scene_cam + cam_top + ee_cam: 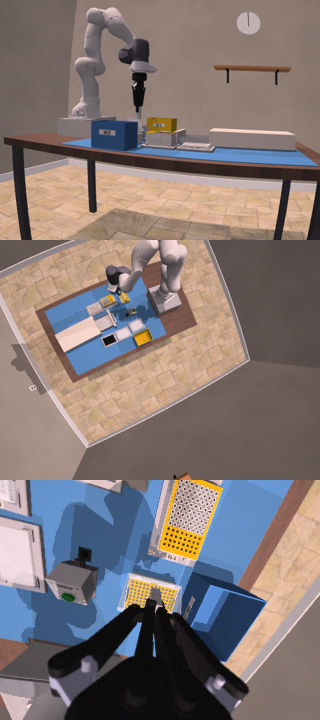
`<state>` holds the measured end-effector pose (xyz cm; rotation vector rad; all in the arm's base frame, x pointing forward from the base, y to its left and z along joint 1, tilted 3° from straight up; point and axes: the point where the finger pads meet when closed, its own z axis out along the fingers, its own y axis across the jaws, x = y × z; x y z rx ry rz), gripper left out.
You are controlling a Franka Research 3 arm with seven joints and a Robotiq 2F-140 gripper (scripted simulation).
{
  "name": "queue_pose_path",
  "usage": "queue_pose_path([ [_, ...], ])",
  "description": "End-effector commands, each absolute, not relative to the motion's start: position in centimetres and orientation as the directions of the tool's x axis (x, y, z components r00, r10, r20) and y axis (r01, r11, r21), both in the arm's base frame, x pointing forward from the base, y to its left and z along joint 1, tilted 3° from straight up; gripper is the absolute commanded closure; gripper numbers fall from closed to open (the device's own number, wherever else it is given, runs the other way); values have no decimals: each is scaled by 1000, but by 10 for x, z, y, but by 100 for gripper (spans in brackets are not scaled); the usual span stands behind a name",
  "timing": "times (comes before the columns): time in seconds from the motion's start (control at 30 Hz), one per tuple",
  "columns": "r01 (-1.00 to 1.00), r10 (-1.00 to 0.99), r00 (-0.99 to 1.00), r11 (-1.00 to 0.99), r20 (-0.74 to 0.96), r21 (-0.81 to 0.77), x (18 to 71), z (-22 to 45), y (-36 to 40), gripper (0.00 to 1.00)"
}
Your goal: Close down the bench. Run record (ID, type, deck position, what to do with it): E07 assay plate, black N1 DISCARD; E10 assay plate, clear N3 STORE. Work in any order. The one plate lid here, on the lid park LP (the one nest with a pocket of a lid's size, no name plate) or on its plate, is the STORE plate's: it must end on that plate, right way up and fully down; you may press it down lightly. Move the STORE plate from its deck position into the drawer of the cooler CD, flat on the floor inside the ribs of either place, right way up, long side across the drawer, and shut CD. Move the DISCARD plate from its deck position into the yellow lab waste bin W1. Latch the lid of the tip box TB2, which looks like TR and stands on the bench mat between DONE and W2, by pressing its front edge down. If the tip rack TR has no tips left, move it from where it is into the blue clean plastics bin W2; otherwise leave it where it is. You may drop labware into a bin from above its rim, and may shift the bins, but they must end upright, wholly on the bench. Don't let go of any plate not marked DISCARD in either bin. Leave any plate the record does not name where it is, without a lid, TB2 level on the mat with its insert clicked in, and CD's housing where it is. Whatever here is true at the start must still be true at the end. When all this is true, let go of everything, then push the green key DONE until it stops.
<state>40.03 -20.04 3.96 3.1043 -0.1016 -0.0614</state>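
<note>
My gripper (154,595) is shut and empty, pointing straight down over the tip box TB2 (152,593), whose yellow insert shows under the fingertips. In the side view the gripper (138,110) hangs a little above the bench behind the blue bin W2 (114,134). The tip rack TR (190,522) stands in nest N4 with part of its yellow grid empty. The black plate (109,340) and a clear plate (123,333) lie in their nests beside the yellow bin W1 (142,337). The cooler CD (77,333) has its drawer (104,322) pulled out.
The green key DONE (72,582) sits left of TB2. W2 (225,615) stands close on TB2's right. Another white nest or lid (136,325) lies near W1, and a further plate (94,308) lies beside TR. The arm's base (164,300) stands at the mat's edge.
</note>
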Motion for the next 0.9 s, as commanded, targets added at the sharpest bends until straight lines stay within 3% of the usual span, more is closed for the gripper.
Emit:
queue_pose_path([
  [0.0,-70,-72,997,-997,-36,39,396,41,-202,100],
  [0.87,-70,-72,997,-997,-36,39,384,43,-201,100],
])
